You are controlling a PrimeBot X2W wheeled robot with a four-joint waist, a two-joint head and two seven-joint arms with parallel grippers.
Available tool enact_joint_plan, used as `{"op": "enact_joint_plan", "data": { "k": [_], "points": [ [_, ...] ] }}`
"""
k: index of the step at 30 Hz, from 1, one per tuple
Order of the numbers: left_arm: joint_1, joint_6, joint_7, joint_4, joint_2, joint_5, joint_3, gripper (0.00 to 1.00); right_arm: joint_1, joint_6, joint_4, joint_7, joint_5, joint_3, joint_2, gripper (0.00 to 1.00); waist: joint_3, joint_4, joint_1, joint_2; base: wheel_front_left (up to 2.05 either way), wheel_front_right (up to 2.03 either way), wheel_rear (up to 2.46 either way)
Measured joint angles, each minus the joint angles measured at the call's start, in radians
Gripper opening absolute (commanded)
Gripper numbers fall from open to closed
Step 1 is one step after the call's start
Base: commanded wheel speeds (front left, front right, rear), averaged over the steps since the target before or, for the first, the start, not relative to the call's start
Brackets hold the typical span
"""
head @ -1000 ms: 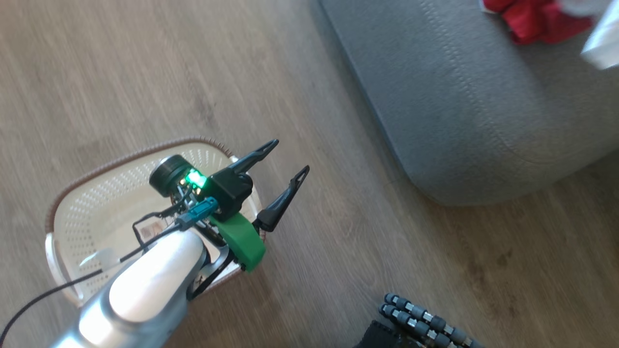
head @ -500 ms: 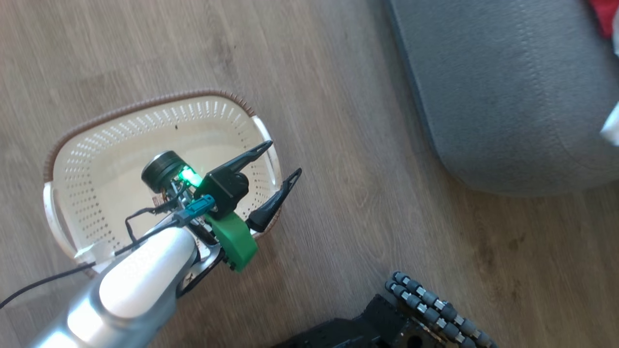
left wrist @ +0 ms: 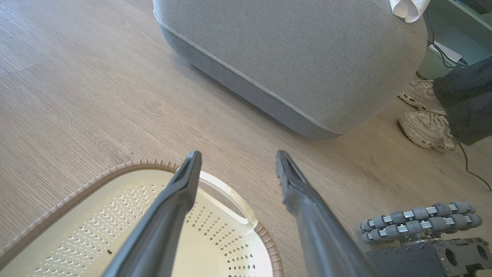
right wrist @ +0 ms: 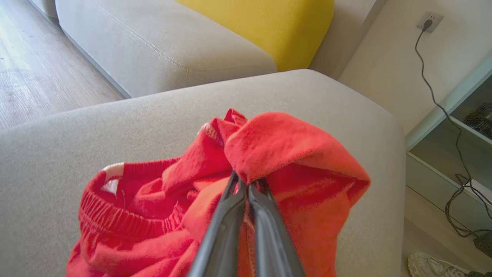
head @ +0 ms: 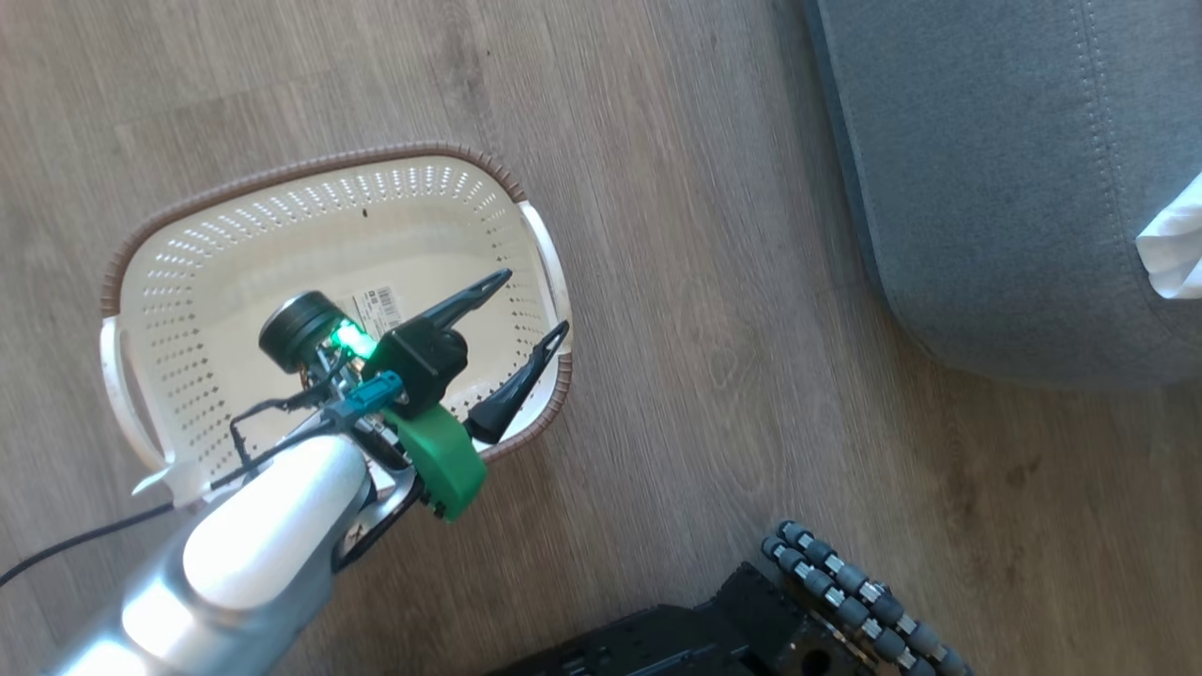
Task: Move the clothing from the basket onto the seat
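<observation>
The cream basket (head: 188, 282) stands on the wood floor with nothing inside but its paper label (head: 376, 302). My left gripper (head: 535, 300) hovers open over the basket's right end, near the white handle. In the left wrist view that gripper (left wrist: 238, 154) points across the basket rim (left wrist: 127, 166) toward the grey seat (left wrist: 292, 50). My right gripper (right wrist: 246, 184) is shut on a fold of the red clothing (right wrist: 284, 154), which is bunched on the seat (right wrist: 77, 146). The seat's rounded corner (head: 1014, 188) fills the head view's upper right.
A white cloth (head: 1174, 244) lies on the seat's edge. My wheeled base (head: 845, 601) is at the bottom. A person's pale shoes (left wrist: 426, 127) and dark trouser leg (left wrist: 465, 96) stand right of the seat. A yellow cushion (right wrist: 261, 27), a wall socket (right wrist: 428, 19) and cables lie beyond.
The head camera has swung left and down: the basket shows whole and the red clothing has left the picture. My open left gripper now sits over the basket's right end instead of past it.
</observation>
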Motion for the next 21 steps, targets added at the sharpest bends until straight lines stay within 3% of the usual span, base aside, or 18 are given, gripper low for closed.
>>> {"op": "enact_joint_plan", "data": {
  "k": [1, 2, 3, 11, 21],
  "points": [
    [0.0, 0.0, 0.0, 0.0, 0.0, 0.0, 0.0, 1.0, 0.0, 0.0, 0.0, 0.0, 0.0, 0.0, 0.0, 0.4, 0.0, 0.0, 0.0, 0.0, 0.0, 0.0, 0.0],
    [-0.004, 0.0, 0.0, 0.004, -0.002, 0.0, 0.0, 1.0, 0.015, 0.0, 0.017, -0.019, 0.016, 0.013, 0.0, 0.65, -0.004, 0.002, 0.0, 0.0, 0.0, 0.0, 0.0],
    [-0.009, 0.0, -0.001, 0.007, -0.005, 0.0, 0.001, 1.0, 0.027, 0.0, 0.033, -0.04, 0.03, 0.03, 0.0, 1.0, -0.008, 0.003, 0.0, 0.0, 0.0, 0.0, 0.0],
    [-0.014, 0.0, -0.01, 0.045, -0.042, -0.011, 0.016, 1.0, 0.153, 0.0, 0.036, -0.138, 0.145, 0.201, 0.0, 1.0, -0.066, 0.02, -0.0001, 0.0, 0.0, 0.0, 0.0],
    [0.039, 0.019, -0.016, 0.039, -0.097, -0.014, 0.156, 1.0, 0.387, 0.0, -0.23, -0.141, 0.3, 0.374, -0.013, 1.0, -0.178, 0.055, -0.0001, 0.0, 0.0, 0.0, 0.0]
  ]
}}
